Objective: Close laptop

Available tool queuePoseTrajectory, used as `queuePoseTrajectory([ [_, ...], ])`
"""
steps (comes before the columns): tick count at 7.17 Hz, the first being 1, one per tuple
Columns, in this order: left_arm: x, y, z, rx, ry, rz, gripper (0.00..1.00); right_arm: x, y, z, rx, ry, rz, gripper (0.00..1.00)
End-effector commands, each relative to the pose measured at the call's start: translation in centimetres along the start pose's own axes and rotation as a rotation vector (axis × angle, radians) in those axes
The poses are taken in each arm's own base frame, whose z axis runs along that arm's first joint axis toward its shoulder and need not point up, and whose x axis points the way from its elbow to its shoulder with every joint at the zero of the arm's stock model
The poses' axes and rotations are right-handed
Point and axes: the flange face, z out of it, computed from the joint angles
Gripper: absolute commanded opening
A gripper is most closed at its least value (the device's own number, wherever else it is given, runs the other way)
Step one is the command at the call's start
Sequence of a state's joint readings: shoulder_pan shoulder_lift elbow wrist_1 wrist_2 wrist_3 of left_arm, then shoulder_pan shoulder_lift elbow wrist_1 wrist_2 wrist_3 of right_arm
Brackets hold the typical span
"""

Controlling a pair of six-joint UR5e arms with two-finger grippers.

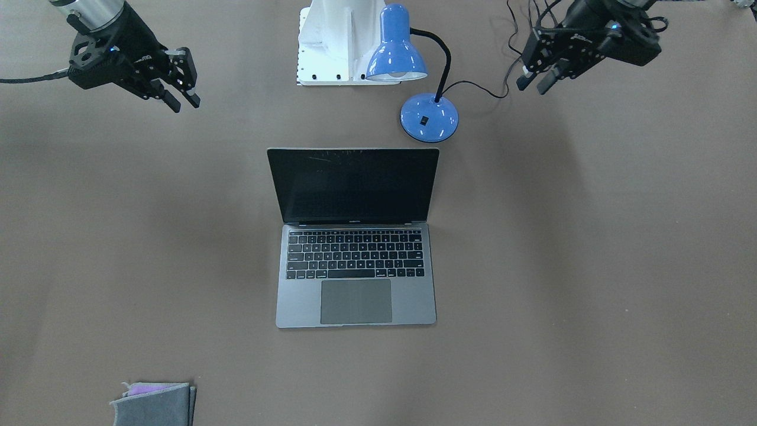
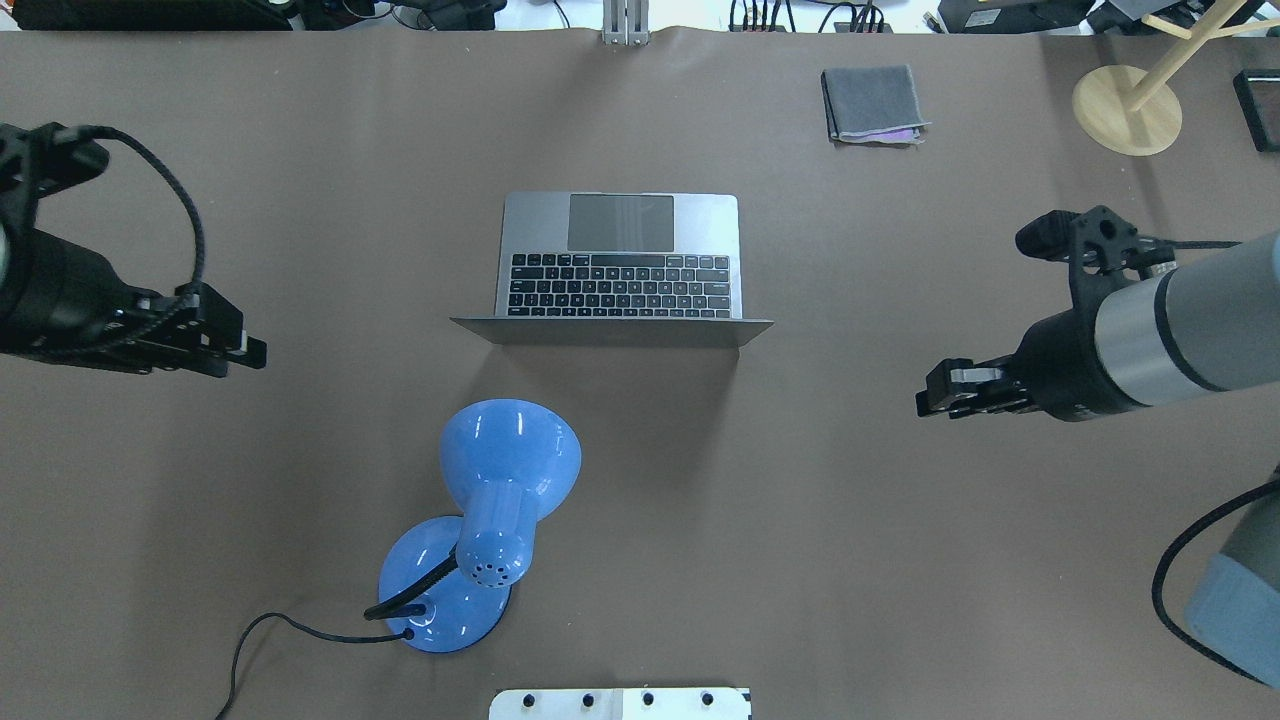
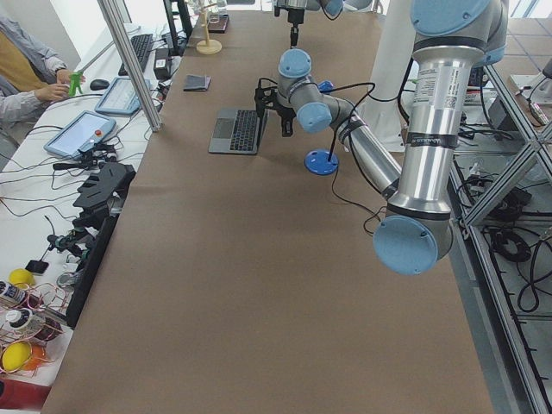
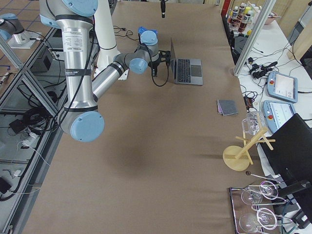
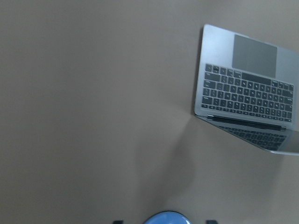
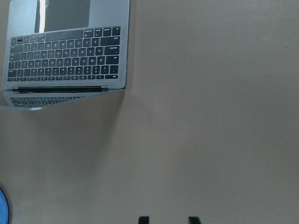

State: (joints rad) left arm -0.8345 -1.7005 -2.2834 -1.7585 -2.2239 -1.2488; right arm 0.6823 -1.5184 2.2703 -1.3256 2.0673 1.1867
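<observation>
The laptop (image 1: 355, 296) lies open in the middle of the table, with its black screen upright and facing away from the robot. It also shows in the overhead view (image 2: 620, 260), the left wrist view (image 5: 247, 88) and the right wrist view (image 6: 65, 56). My left gripper (image 1: 531, 87) hovers open and empty, well off to the laptop's side (image 2: 250, 350). My right gripper (image 1: 185, 105) hovers open and empty on the other side (image 2: 925, 400). Both are apart from the laptop.
A blue desk lamp (image 1: 408, 59) stands just behind the lid on the robot's side, with its base (image 2: 440, 600) and cord near the left arm. A folded grey cloth (image 2: 872, 103) and a wooden stand (image 2: 1125, 110) lie at the far right. The robot's white base (image 1: 331, 41) stands behind the lamp.
</observation>
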Motion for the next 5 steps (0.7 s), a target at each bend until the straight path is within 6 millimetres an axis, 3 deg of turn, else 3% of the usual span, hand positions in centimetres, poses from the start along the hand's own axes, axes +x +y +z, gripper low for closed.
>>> queuePoseTrajectory([
  [1, 5.8, 2.6, 4.2, 0.005, -0.009, 0.005, 0.0, -4.0, 2.7, 1.9, 0.028, -0.021, 0.013, 0.0],
  [2, 9.4, 1.4, 5.2, 0.024, -0.049, -0.008, 0.0, -5.7, 3.4, 2.9, 0.047, -0.025, 0.026, 0.0],
  [3, 11.6, 1.6, 7.1, 0.05, -0.088, 0.002, 0.0, -6.9, 4.4, 4.1, 0.072, -0.02, 0.011, 0.0],
  [4, 12.3, 1.9, 8.8, 0.092, -0.114, 0.019, 0.0, -7.9, 4.2, 4.6, 0.075, -0.026, 0.007, 0.0],
  [5, 13.0, 1.8, 9.2, 0.094, -0.111, 0.023, 0.0, -9.3, 3.7, 4.8, 0.079, -0.019, 0.01, 0.0],
])
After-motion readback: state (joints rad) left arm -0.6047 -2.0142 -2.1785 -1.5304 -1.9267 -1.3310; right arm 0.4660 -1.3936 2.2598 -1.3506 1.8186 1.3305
